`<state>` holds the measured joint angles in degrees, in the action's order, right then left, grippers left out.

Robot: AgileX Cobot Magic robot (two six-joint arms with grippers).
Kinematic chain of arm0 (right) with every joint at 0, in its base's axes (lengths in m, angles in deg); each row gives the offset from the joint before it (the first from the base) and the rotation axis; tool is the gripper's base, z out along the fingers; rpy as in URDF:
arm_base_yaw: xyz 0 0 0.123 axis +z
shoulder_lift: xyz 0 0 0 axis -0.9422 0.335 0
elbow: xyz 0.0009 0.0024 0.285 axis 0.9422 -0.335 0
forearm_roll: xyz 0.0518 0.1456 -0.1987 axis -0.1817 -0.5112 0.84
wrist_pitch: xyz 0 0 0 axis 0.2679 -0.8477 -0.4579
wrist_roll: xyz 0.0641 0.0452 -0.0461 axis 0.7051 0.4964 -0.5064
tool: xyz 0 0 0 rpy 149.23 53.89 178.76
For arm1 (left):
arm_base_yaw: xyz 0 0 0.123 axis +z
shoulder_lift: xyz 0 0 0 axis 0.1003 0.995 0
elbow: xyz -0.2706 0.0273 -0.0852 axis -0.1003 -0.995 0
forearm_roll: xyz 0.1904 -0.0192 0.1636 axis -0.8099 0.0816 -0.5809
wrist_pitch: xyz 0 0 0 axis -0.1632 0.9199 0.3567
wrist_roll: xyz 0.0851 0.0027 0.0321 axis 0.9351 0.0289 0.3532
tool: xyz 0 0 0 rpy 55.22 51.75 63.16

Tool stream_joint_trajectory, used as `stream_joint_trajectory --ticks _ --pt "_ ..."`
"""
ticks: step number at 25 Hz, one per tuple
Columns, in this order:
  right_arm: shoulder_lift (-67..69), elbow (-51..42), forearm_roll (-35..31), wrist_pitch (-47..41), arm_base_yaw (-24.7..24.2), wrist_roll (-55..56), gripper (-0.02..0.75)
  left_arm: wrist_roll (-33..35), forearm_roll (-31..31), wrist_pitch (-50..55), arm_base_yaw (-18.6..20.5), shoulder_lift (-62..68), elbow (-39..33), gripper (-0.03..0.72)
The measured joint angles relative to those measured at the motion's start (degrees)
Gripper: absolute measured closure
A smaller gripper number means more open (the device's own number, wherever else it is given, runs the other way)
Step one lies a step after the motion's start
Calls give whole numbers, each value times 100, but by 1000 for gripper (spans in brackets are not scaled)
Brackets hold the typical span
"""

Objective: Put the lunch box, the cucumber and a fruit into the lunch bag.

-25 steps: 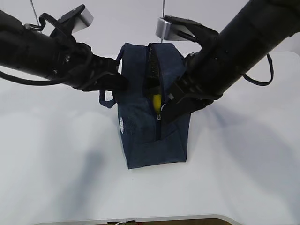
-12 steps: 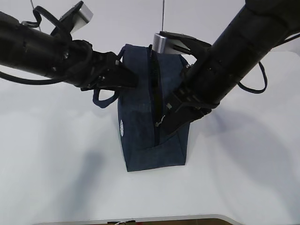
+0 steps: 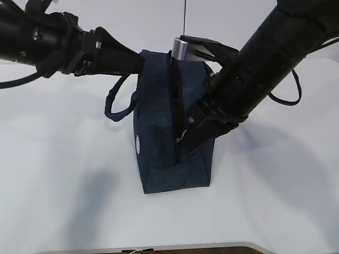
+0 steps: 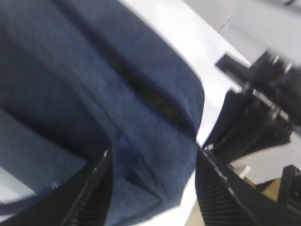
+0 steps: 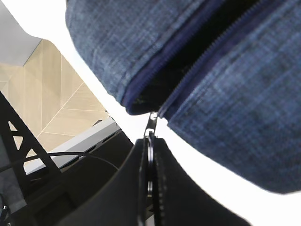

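Navy fabric lunch bag (image 3: 172,121) stands upright mid white bench (image 3: 58,180). We see right end effector (image 5: 149,186) clenched on silver ring pull (image 5: 149,160) at zipper's near end. Left end effector (image 4: 153,188) released, fingers straddling bag's top edge. Contents hidden. We judge: zipping step; brace bag, pull steadily along zipper line.
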<state>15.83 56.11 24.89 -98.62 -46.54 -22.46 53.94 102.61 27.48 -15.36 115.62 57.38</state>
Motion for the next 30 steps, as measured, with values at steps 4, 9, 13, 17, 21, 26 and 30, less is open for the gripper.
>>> stream_joint_trajectory --ticks 4,9,13,17,21,26,30 --pt "0 0 0 0 0 -7 733 111 -252 142 0 -73 -119 281" --pt "0 0 -12 0 0 -7 733 492 18 152 0 -85 -732 281" --pt "0 5 -12 0 0 -7 733 1057 325 152 0 -144 -1007 281" --pt "0 28 -21 0 0 -21 733 1564 500 152 0 -137 -1378 281" --pt "0 47 -34 0 0 -21 733 1967 807 70 0 -137 -1634 284" --pt "0 47 -34 -9 0 -21 733 2098 867 -265 -325 -137 -1665 286" --pt "0 47 -37 -9 0 -21 733 2178 1019 -426 -675 24 -1665 286"
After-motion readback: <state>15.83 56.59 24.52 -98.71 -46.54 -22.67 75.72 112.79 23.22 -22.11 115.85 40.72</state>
